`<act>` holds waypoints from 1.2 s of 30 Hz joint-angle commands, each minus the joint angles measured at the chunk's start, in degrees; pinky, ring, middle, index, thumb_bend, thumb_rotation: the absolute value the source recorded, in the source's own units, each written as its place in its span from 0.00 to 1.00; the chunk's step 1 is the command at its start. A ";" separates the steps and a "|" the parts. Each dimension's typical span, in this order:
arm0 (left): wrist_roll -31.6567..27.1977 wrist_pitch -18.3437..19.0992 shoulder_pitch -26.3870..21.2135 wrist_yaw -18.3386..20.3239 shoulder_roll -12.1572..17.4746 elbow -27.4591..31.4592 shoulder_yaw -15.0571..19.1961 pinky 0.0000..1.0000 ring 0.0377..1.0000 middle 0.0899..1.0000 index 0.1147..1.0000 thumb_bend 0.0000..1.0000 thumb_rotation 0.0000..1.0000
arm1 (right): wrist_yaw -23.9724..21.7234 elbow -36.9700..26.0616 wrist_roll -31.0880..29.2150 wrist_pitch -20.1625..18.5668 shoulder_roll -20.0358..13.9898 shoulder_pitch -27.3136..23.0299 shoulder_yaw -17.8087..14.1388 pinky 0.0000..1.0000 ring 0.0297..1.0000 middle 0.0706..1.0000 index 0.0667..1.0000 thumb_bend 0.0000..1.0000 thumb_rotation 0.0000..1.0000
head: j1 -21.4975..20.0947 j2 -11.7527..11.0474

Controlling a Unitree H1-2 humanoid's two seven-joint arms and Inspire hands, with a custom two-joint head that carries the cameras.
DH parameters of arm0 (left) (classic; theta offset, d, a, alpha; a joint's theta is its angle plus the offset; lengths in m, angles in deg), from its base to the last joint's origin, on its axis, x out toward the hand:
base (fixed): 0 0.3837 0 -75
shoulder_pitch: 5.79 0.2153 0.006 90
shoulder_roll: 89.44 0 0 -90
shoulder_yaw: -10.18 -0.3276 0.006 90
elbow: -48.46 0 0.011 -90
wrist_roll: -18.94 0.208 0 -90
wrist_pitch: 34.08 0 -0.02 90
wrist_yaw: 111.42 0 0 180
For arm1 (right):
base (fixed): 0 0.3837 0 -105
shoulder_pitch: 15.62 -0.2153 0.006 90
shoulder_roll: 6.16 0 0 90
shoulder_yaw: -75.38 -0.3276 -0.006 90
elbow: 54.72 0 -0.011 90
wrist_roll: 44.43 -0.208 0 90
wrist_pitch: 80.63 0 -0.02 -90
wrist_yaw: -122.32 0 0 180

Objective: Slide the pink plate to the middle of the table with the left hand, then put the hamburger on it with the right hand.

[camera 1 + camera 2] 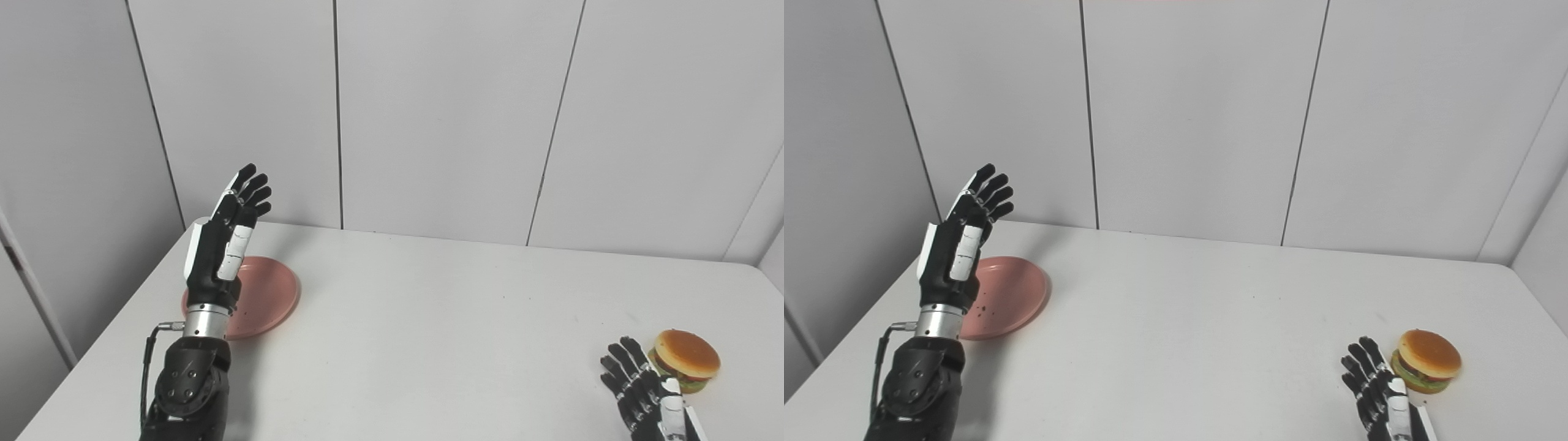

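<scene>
Altogether: one pink plate (269, 297), one hamburger (686, 360), two hands open.

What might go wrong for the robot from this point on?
1. The pink plate sits near the table's left edge, and the open left hand is raised above it, not touching. A clumsy push might tip it or send it off the table.
2. The hamburger lies near the right front corner, beside the open right hand. A bump while grasping may roll it away.
</scene>
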 commanded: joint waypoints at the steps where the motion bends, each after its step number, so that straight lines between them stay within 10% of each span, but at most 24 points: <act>1: 1.00 -3.65 -3.68 -0.01 2.94 -1.76 0.83 0.84 0.89 0.88 0.85 1.00 0.85 | -1.16 4.58 -0.16 1.19 0.42 1.69 0.31 0.95 0.92 0.92 0.93 0.87 1.00 | 0.02 0.03; 9: 0.13 -9.46 -9.03 -0.62 9.01 -16.26 3.47 0.83 0.89 0.87 0.84 1.00 0.86 | -1.03 4.60 -0.01 1.59 0.54 1.92 0.24 0.94 0.92 0.92 0.93 0.86 1.00 | -0.07 0.35; 19: -8.58 -11.69 -16.76 8.92 14.64 -41.25 8.56 0.88 0.91 0.88 0.83 1.00 0.81 | -1.01 3.94 -0.21 1.30 0.62 2.39 0.25 0.94 0.92 0.92 0.93 0.87 1.00 | -0.44 0.91; 36: -8.12 -11.72 -19.80 14.17 16.23 -57.53 9.51 0.84 0.91 0.89 0.86 0.97 0.83 | -0.28 2.18 0.29 0.81 0.99 3.20 0.42 0.93 0.91 0.91 0.93 0.89 1.00 | -1.43 1.85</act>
